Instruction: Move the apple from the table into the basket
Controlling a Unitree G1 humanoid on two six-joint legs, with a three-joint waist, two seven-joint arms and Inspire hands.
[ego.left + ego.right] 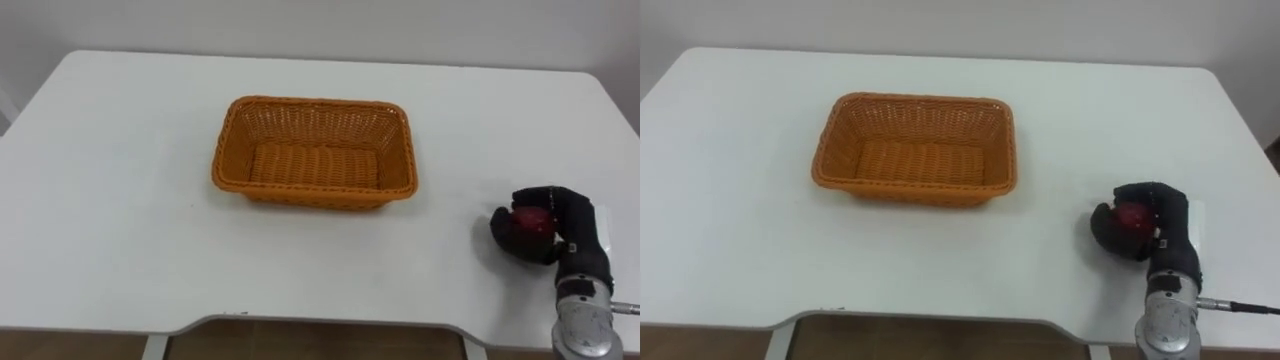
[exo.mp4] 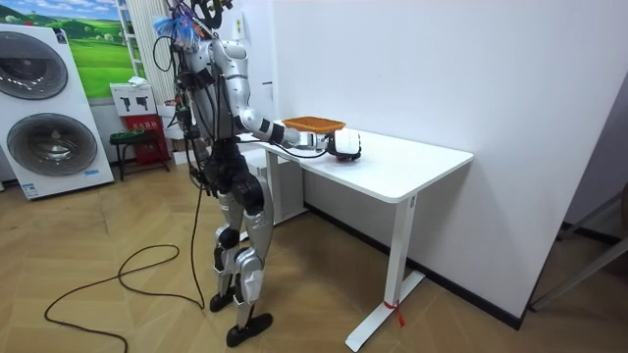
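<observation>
A red apple [image 1: 530, 221] [image 1: 1130, 218] rests low over the white table [image 1: 120, 200] at the near right. My right hand [image 1: 548, 228] [image 1: 1150, 232] has its dark fingers curled round it. In the room view the right hand [image 2: 345, 147] is over the table's near side. An orange wicker basket [image 1: 314, 152] [image 1: 916, 148] [image 2: 314, 125] stands empty in the middle of the table, to the left of and beyond the hand.
The table's front edge [image 1: 330, 322] runs just below the hand, with a cutout at its middle. I stand at the table's long side; a white wall [image 2: 442, 69] lies behind it. Washing machines [image 2: 49, 108] stand at the room view's left.
</observation>
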